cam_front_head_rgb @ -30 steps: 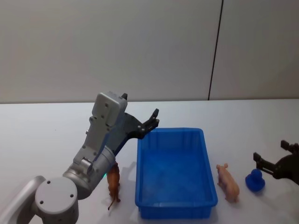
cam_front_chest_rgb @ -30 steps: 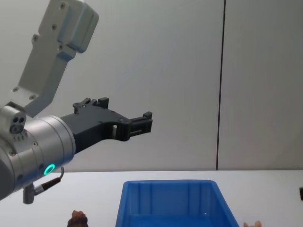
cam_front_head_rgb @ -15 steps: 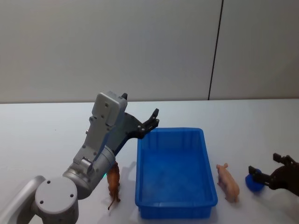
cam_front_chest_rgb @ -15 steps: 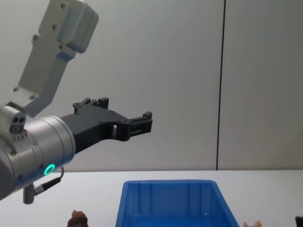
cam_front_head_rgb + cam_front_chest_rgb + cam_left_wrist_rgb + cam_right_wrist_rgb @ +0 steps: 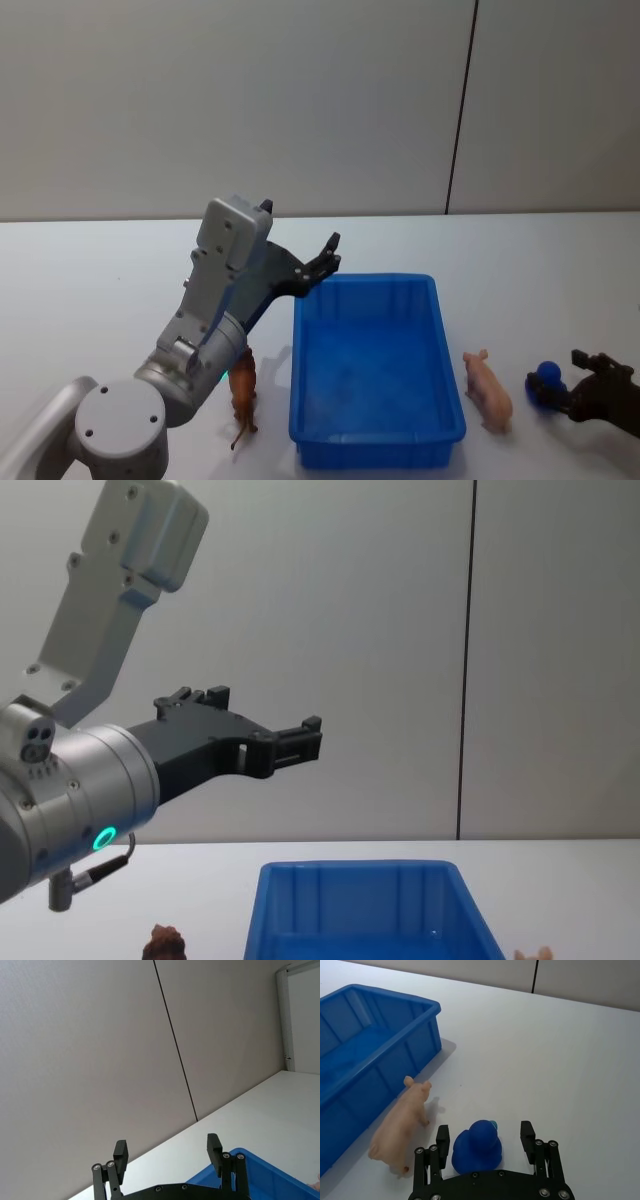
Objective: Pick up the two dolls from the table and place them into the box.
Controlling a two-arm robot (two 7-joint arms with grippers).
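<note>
Straddling the probably soft, deep blue doll (image 5: pixel 476 1150), the released right gripper (image 5: pixel 485 1131) should pinch its body; left gripper (image 5: pixel 167 1146) hangs open near the box (image 5: pixel 366 279).

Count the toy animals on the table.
3: blue duck between the open right gripper's fingers; pink pig right of the bin; brown animal left of it. The left gripper hangs raised near the bin's far corner.

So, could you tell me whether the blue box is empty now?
Empty: the box has a bare blue floor in the head view.

Bright blue box (image 5: pixel 378 450) — deep blue doll (image 5: pixel 476 1150)
</note>
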